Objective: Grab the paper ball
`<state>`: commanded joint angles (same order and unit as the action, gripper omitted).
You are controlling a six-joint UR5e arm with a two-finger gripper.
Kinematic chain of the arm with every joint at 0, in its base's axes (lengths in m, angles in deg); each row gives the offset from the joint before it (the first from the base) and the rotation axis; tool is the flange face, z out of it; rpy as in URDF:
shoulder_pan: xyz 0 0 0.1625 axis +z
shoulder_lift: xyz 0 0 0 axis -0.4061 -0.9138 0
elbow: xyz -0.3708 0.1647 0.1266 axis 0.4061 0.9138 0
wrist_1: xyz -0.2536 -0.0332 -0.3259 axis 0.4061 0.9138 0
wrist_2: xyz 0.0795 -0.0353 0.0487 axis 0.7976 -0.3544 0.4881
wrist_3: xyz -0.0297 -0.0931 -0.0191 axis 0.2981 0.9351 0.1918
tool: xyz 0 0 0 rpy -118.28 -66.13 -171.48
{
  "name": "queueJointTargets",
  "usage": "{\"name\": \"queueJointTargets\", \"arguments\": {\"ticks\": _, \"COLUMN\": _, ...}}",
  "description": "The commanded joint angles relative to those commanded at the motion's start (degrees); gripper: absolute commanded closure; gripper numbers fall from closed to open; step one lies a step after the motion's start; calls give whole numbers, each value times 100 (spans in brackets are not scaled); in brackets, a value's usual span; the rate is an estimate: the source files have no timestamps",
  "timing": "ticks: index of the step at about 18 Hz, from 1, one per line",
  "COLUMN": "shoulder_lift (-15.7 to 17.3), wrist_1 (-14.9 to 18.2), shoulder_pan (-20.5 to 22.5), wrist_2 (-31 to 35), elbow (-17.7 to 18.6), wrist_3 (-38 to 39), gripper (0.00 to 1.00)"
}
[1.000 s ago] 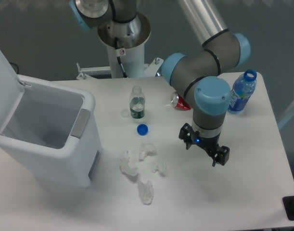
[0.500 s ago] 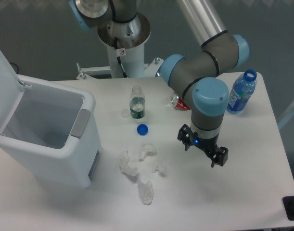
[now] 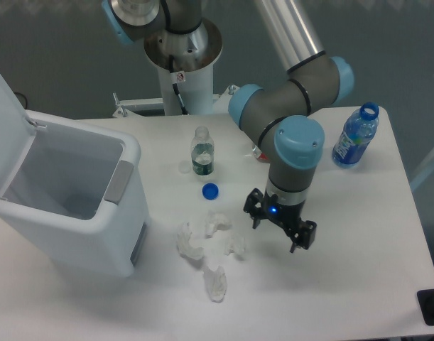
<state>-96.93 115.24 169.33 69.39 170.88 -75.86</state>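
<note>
The paper ball (image 3: 217,223) is a small, roughly round white wad lying on the white table just below the blue bottle cap (image 3: 210,190). My gripper (image 3: 277,231) points down over the table, to the right of the ball and apart from it. Its jaws are open and hold nothing. A smaller white wad (image 3: 237,246) lies between the ball and the gripper, slightly nearer the front.
Two longer paper wads (image 3: 189,243) (image 3: 215,283) lie left of and below the ball. A small clear bottle (image 3: 202,151) stands behind the cap. A blue bottle (image 3: 354,137) stands at the right rear. An open white bin (image 3: 60,192) fills the left side.
The gripper has moved left and slightly forward, closer to the paper wads, with its jaws still open. The red can behind the arm is now mostly hidden.
</note>
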Motion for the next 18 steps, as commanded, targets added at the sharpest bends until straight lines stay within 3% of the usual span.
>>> {"name": "queueJointTargets", "arguments": {"ticks": 4, "shoulder_lift": 247, "wrist_1": 18, "shoulder_pan": -79, "wrist_2": 201, "elbow": 431, "wrist_3": 17, "gripper": 0}}
{"name": "queueJointTargets", "arguments": {"ticks": 13, "shoulder_lift": 185, "wrist_1": 27, "shoulder_pan": -685, "wrist_2": 561, "elbow": 932, "wrist_3": 334, "gripper": 1}}
{"name": "queueJointTargets", "arguments": {"ticks": 18, "shoulder_lift": 142, "wrist_1": 26, "shoulder_pan": -703, "wrist_2": 642, "elbow": 960, "wrist_3": 343, "gripper": 3}}
